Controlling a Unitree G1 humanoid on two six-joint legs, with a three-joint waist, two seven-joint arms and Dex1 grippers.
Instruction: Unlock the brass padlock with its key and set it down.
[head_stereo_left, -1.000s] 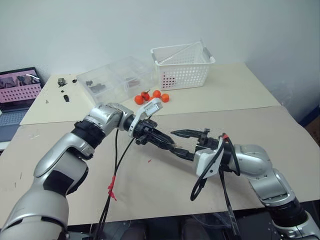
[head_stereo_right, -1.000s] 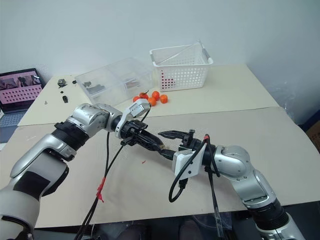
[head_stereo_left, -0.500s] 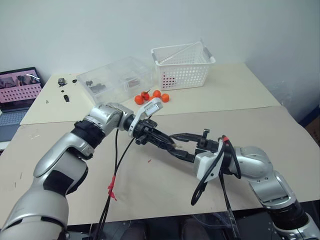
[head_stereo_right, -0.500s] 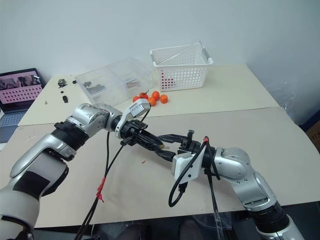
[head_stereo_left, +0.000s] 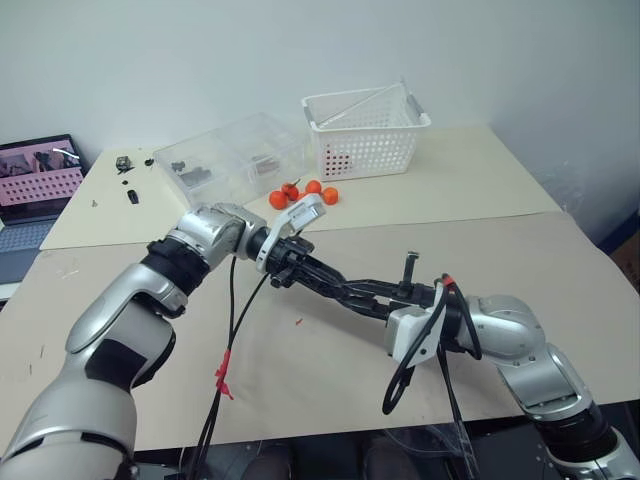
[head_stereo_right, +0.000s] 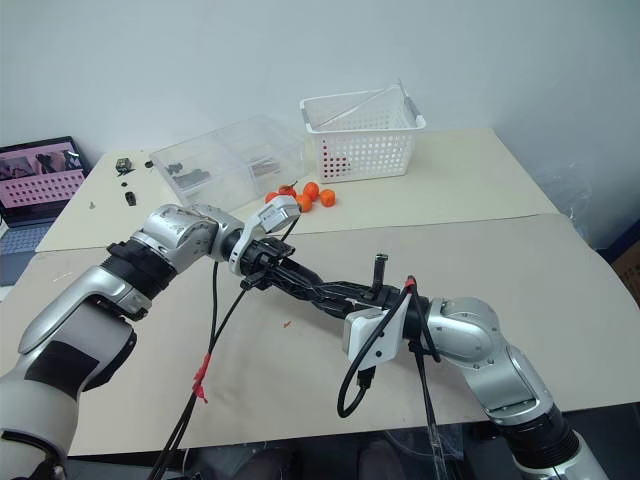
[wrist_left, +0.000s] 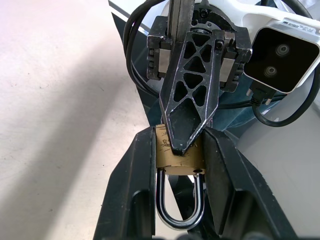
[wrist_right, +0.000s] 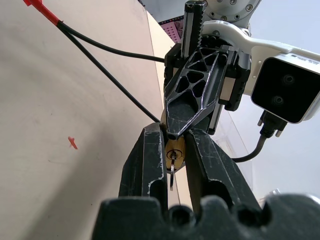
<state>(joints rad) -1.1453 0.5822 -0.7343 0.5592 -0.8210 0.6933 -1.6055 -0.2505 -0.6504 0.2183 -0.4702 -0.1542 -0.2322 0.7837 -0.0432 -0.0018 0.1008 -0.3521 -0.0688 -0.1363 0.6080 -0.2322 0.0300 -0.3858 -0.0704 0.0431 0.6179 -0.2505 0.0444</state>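
We saw the left gripper with its jaws clamped on the brass padlock, held above the desk. The right gripper met it tip to tip, jaws pinched on the key at the padlock's end. Orange fruits lay well behind.

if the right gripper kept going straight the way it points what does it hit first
Probably the left gripper. The right gripper is already closed around the key end of the brass padlock, which the left gripper holds head-on to it, so there is no free way ahead.
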